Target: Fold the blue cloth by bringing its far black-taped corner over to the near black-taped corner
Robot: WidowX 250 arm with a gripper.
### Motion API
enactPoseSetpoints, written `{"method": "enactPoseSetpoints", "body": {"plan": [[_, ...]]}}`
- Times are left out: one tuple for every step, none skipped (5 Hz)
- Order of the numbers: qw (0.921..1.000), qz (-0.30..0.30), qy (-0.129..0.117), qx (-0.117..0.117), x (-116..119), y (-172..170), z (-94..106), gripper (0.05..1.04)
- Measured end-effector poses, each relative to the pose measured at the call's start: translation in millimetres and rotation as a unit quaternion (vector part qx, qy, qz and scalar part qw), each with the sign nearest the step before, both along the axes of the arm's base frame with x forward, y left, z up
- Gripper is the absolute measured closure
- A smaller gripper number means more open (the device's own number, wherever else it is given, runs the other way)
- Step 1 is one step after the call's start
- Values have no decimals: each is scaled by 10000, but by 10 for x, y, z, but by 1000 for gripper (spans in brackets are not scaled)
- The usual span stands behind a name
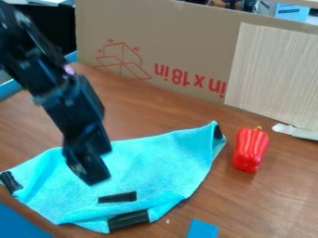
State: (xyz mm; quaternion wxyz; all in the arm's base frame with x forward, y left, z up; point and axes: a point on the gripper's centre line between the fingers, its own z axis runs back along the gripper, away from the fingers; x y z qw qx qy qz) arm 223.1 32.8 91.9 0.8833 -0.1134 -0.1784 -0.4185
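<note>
The black gripper (94, 176) hangs down at left of centre, over a light blue cloth (162, 162) that lies spread and partly folded on the wooden surface. Whether it touches the cloth I cannot tell. Black patches mark the cloth's left corner, right corner and lower edge, where part of it is folded over. A red bell pepper (251, 149) with a short stem stands to the right of the cloth, apart from it.
A cardboard panel (192, 42) with red print stands along the back of the brown table (273, 195). A pale wood-grain board (276, 74) leans at the right, with white scrap (295, 131) at its foot. Blue pieces (202, 229) lie at the front edge.
</note>
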Motion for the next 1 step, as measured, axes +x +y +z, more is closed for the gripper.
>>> {"method": "enactPoseSetpoints", "body": {"plan": [[9985, 450, 16, 303, 124, 471, 330, 83]]}}
